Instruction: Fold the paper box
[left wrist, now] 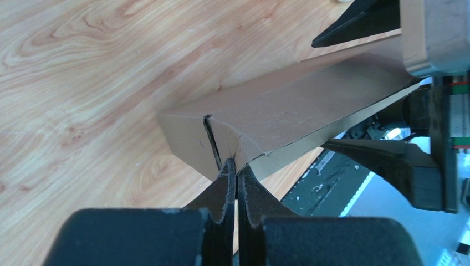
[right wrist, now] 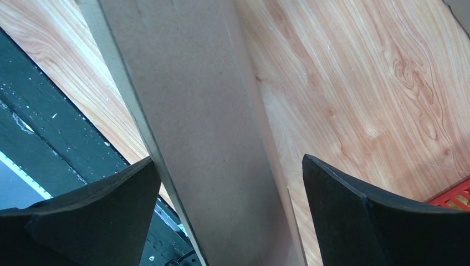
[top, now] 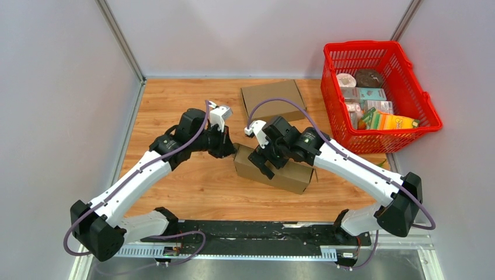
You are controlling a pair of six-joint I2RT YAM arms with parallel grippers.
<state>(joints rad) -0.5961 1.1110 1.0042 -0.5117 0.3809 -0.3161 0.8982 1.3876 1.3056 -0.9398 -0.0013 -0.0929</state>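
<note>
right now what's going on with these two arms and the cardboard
Both arms are working on a brown paper box in the middle of the wooden table. The left gripper is shut, its tips at the flap seam on the box's left end; whether it pinches the card is unclear. The right gripper is open, one finger on each side of the box. A second cardboard box lies behind, beside a red basket of groceries.

- red plastic mesh basket (top: 379, 140) sits at the table's right side, stuffed with boxed and bagged groceries (top: 370, 94)
- light wood-grain tabletop (top: 192, 186) under it
- black metal rail (top: 245, 230) along the near edge
</note>
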